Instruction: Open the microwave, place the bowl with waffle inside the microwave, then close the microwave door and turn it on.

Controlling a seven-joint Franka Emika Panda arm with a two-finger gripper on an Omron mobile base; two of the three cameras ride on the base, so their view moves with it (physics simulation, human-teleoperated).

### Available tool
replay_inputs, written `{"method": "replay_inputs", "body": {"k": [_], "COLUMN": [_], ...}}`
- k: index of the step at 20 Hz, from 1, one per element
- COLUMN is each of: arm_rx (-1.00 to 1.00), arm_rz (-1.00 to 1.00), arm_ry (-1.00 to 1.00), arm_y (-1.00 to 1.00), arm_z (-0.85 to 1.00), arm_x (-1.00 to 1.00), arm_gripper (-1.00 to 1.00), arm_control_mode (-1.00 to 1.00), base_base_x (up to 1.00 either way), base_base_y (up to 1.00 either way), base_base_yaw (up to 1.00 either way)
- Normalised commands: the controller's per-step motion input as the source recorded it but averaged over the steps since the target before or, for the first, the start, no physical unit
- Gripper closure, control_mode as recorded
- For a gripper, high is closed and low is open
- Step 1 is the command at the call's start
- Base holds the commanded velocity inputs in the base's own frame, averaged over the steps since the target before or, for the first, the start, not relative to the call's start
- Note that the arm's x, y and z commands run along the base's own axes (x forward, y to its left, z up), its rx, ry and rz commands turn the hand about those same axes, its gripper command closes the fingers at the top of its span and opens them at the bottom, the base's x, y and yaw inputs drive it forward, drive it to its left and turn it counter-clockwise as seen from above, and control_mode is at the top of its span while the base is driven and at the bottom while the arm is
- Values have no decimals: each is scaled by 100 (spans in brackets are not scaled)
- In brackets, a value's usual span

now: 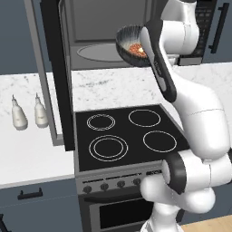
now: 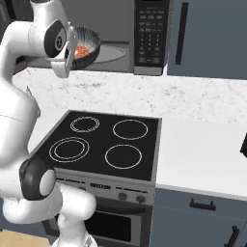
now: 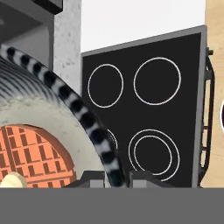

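The microwave (image 1: 106,22) is mounted open up above the stove. Its door (image 1: 56,77) is swung out to the left, and the glass turntable (image 1: 96,51) shows inside. The dark bowl (image 1: 128,41) hangs tilted in the air just in front of the opening, above the back of the stove, with the orange waffle (image 1: 136,49) in it. My gripper (image 3: 114,177) is shut on the bowl's striped rim (image 3: 65,94), one finger on each side. The waffle (image 3: 30,151) lies on the bowl's pale inside. The bowl (image 2: 88,44) also hangs left of the keypad panel (image 2: 149,34).
The black stove top (image 1: 127,131) with four ring burners lies below the bowl. Two small bottles (image 1: 19,115) (image 1: 41,113) stand on the white counter left of the open door. Dark blue cabinet doors (image 2: 207,34) rise to the right of the microwave.
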Motion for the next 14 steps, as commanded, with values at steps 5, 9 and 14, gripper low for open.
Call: {"method": "replay_inputs", "body": {"k": [5, 9, 14], "arm_rx": [7, 1, 0], "arm_rz": [0, 0, 0], "arm_ry": [-2, 3, 0], "arm_y": [2, 9, 17], "arm_z": [8, 0, 0], "arm_x": [74, 96, 99], "arm_gripper": [100, 100, 100], "arm_control_mode": [-100, -100, -100], "base_base_x": [0, 0, 0], "base_base_y": [0, 0, 0], "base_base_yaw": [0, 0, 0]}}
